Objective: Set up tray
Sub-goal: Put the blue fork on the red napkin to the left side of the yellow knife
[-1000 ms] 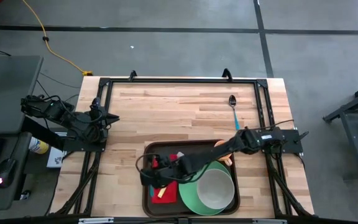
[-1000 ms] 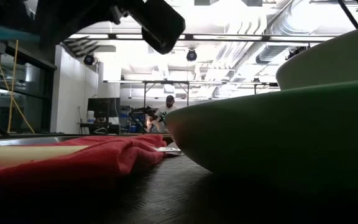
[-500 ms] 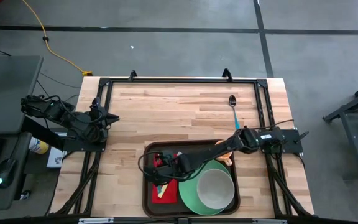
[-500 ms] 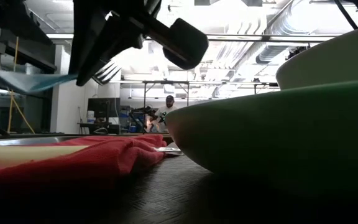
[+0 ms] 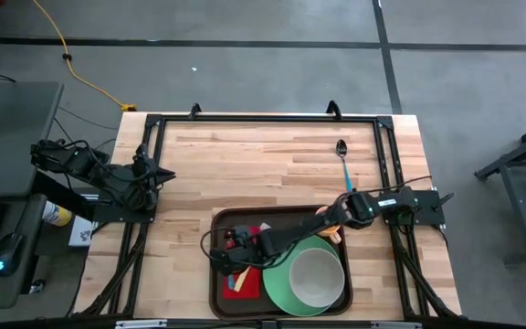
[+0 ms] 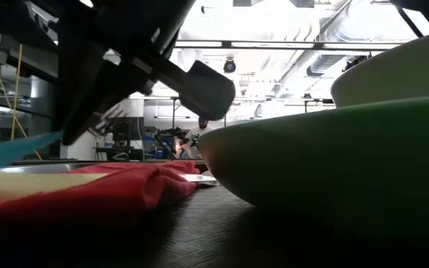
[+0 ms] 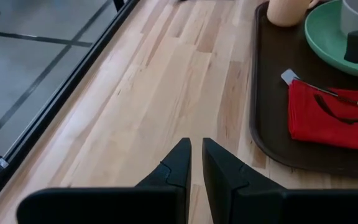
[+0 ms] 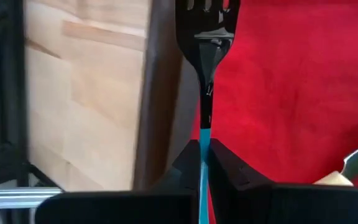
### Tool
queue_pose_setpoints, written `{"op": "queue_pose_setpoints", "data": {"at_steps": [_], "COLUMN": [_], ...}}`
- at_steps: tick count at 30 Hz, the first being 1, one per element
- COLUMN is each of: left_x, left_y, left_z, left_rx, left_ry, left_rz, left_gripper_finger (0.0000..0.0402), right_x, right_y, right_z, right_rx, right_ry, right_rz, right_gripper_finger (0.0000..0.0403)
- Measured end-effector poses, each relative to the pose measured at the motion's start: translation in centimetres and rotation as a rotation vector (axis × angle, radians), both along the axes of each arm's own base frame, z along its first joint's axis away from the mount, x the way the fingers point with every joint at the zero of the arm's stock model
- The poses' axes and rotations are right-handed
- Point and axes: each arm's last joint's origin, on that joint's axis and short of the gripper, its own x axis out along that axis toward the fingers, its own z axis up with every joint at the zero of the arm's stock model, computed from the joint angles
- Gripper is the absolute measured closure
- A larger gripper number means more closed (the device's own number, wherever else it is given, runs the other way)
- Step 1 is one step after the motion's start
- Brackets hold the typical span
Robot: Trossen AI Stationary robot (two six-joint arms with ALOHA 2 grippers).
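The tray (image 5: 279, 217) sits at the table's (image 5: 245, 164) near edge, about 6 o'clock from the table's middle. On it are a green plate (image 5: 281, 291) with a bowl (image 5: 315, 279), a cup (image 5: 329, 216) at the tray's 1 o'clock corner, and a red napkin (image 5: 244, 280) on its 9 o'clock side. The right gripper (image 5: 229, 260) reaches over the tray and hangs just above the napkin. Its fingers are clenched tight on a fork (image 8: 205, 37) with a blue handle. The fork points straight out from the fingers, tines out front, over the napkin's 9 o'clock edge, close to the tray's rim. I think the next move is to set the fork down on the napkin, so it only has to go down, with its long side along the napkin. A knife (image 7: 328, 94) already lies on the napkin. A spoon (image 5: 342, 157) waits on the bare table at 1 o'clock, nearer the right arm. The left gripper (image 7: 196, 163) waits at the table's 9 o'clock edge, far from the tray, fingers nearly together and holding nothing.
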Motion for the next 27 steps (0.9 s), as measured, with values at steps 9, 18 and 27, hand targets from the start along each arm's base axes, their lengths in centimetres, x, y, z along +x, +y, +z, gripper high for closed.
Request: {"op": "queue_pose_setpoints", "data": {"at_steps": [9,18,27], "left_x": [0.0,0.0,0.0], "left_y": [0.0,0.0,0.0], "left_z": [0.0,0.0,0.0], "left_rx": [0.003,0.003,0.003], "left_ry": [0.002,0.002,0.002], "left_rz": [-0.002,-0.002,-0.002], "left_gripper_finger": [0.0334,0.0334,0.0334], "right_x": [-0.8,-1.4,-1.1], "right_y": [1.2,1.9,1.1], "right_z": [-1.2,-1.3,-1.4], "right_rx": [0.031,0.04,0.03], "right_ry": [0.081,0.12,0.124], "right_rz": [0.024,0.027,0.011], "right_gripper_finger": [0.0403,0.0403,0.0403]}}
